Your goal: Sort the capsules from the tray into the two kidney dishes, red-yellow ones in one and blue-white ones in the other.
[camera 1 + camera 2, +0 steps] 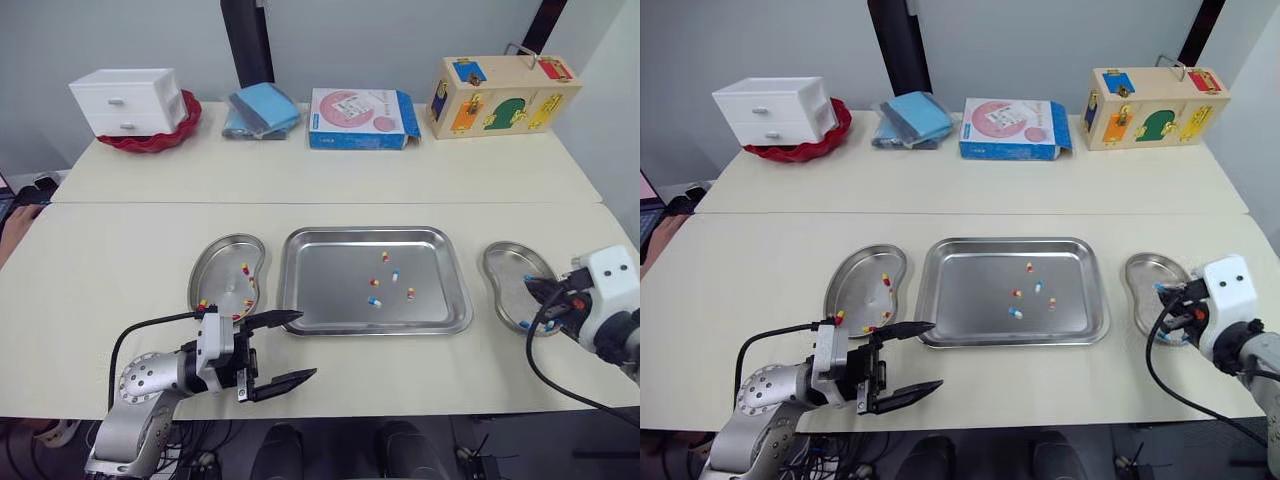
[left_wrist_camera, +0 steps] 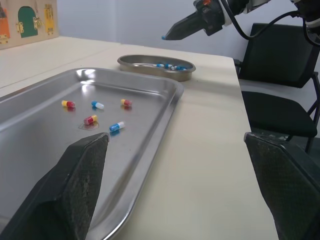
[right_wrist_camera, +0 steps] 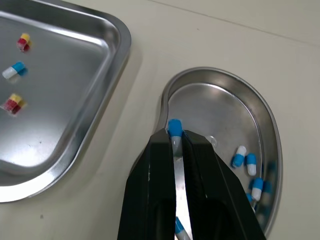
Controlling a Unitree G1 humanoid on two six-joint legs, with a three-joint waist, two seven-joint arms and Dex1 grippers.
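A steel tray (image 1: 325,270) in the middle holds several capsules, red-yellow ones (image 1: 385,257) and blue-white ones (image 1: 375,301). To its left, a kidney dish (image 1: 222,262) carries red-yellow capsules (image 1: 245,268). The kidney dish on its right (image 1: 508,265) holds several blue-white capsules (image 3: 245,159). My right gripper (image 3: 175,137) hovers over that right dish's inner edge, shut on a blue-white capsule (image 3: 175,128). Near the tray's front left corner my left gripper (image 1: 305,346) stands open and holds nothing, its fingers (image 2: 75,185) pointing across the tray.
On the far table stand a white drawer box (image 1: 128,100) on a red bowl (image 1: 150,138), a blue cloth (image 1: 262,110), a pink and blue carton (image 1: 360,118) and a wooden latch board (image 1: 503,95). A black chair (image 2: 280,75) stands past the table's right end.
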